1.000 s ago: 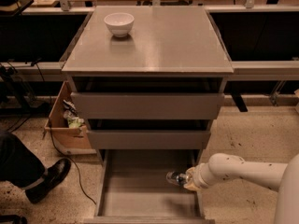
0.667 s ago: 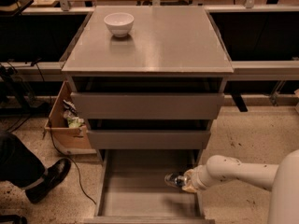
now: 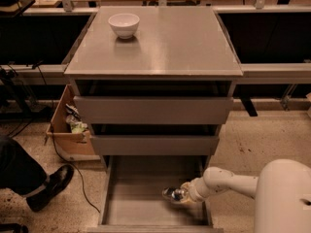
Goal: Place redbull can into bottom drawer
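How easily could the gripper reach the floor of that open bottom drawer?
Probably easily, yes: the gripper, holding the redbull can, sits inside the pulled-out bottom drawer, low over its floor, and nothing visible lies between them.

The bottom drawer (image 3: 136, 200) stands pulled out; its left and middle floor lies open from above. The 2 upper drawers (image 3: 153, 110) overhang its rear. The gripper (image 3: 187, 195), redbull can (image 3: 174, 194) at its tip, occupies the right side.

Gripper (image 3: 184, 194) holds redbull can (image 3: 171, 194) inside open bottom drawer (image 3: 138, 200).
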Action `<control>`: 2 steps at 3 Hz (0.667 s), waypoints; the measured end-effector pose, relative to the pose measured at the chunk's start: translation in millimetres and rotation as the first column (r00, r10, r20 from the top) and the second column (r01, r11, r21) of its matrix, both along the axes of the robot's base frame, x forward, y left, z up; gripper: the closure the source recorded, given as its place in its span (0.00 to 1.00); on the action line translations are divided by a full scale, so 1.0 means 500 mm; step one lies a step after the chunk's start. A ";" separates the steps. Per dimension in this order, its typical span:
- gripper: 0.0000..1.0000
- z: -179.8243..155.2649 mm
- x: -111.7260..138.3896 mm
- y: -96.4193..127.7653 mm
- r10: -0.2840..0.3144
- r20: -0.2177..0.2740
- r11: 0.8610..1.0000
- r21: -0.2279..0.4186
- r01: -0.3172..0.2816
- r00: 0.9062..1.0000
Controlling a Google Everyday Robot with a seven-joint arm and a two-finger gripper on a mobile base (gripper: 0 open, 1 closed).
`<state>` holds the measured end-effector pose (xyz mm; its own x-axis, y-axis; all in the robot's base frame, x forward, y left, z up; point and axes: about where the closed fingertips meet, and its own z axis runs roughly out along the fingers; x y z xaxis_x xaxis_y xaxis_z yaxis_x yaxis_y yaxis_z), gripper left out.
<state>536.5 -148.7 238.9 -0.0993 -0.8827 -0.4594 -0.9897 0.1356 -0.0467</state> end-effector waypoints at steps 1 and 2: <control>1.00 -0.055 0.018 0.016 0.030 0.003 0.999 0.014 -0.030 1.000; 1.00 -0.106 0.031 0.046 0.060 0.000 0.998 0.033 -0.060 0.998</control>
<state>552.2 -125.7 186.1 -0.0467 -0.8712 -0.4887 -0.9961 0.0771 -0.0423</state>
